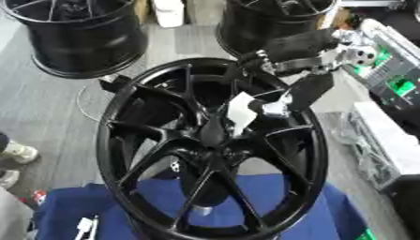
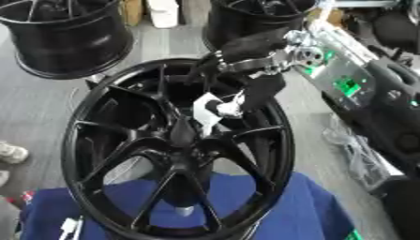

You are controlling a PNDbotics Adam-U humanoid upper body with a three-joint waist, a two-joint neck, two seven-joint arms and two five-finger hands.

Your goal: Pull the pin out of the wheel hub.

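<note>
Grey floor behind; right hand (image 1: 283, 101) fingers pinch white pin (image 1: 239, 113) at wheel hub (image 1: 212, 136) centre — draw straight along axis.

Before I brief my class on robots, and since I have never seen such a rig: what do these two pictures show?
Both pictures come from a stereo camera in a humanoid robot's head, looking down: one per eye, same moment. In the middle stands a black spoked wheel, its lower rim over a blue cloth. The robot's right hand, black with silver joints, reaches in from the upper right to the hub, fingers curled on a small white piece, apparently the pin. Two more black wheels stand behind on the grey floor. The left hand is out of view.
</note>
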